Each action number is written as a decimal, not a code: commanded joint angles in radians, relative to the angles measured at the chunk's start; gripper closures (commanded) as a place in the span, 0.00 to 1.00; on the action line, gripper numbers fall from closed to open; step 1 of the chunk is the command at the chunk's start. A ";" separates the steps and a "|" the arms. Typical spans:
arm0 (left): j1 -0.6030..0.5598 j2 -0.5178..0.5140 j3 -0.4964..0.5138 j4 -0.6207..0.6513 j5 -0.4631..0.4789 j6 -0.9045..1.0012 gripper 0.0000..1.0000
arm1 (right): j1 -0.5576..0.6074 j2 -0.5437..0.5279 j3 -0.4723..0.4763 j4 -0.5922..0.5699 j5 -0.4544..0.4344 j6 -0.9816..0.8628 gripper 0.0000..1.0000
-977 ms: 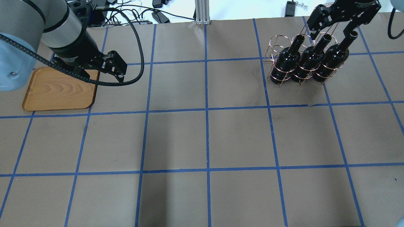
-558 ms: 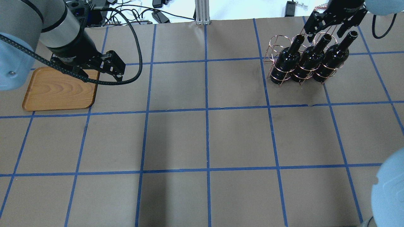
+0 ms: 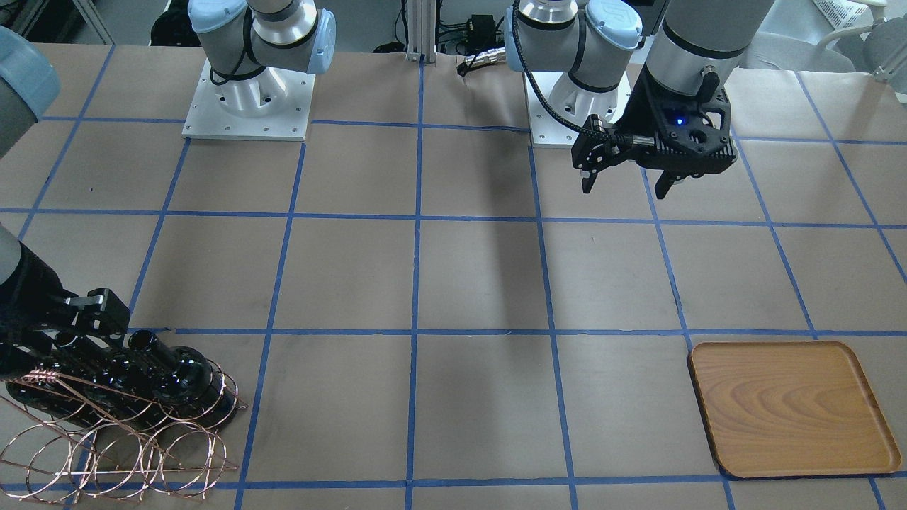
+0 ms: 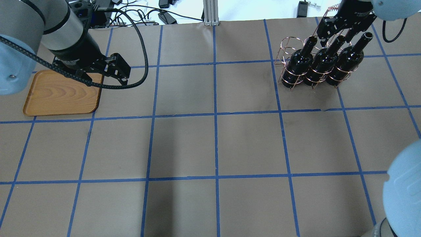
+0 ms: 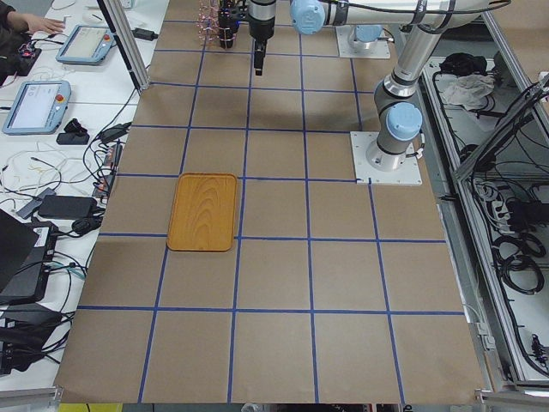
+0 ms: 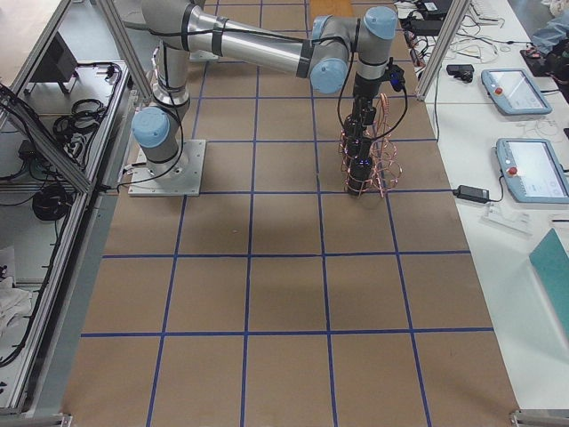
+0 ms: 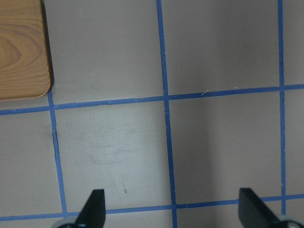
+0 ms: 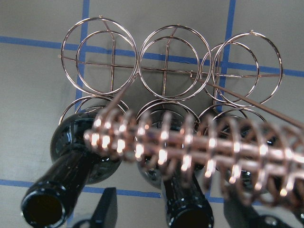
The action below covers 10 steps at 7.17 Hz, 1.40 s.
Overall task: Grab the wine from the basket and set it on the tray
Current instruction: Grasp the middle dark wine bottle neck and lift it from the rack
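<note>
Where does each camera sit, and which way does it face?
Front-facing: across the table, facing the robot; left gripper on view's right.
Overhead: behind the robot, looking forward-down; left arm at left.
Exterior left: tray end; left arm nearer.
Exterior right: basket end; right arm nearer.
Left wrist: straight down; fingertips, tray corner.
Right wrist: down onto basket; fingers flank middle bottle.
First two share the table, mirrored.

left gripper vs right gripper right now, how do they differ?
Left gripper hangs over bare table beside the tray; right gripper is at the basket. Nothing sits between the left gripper's jaws; the right gripper's jaws straddle the middle bottle at its neck. Shared: both are open, neither grips anything.
</note>
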 commanded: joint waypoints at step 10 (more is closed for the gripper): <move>0.003 -0.002 0.000 0.003 0.001 0.000 0.00 | -0.017 -0.040 -0.100 0.043 0.012 0.018 0.82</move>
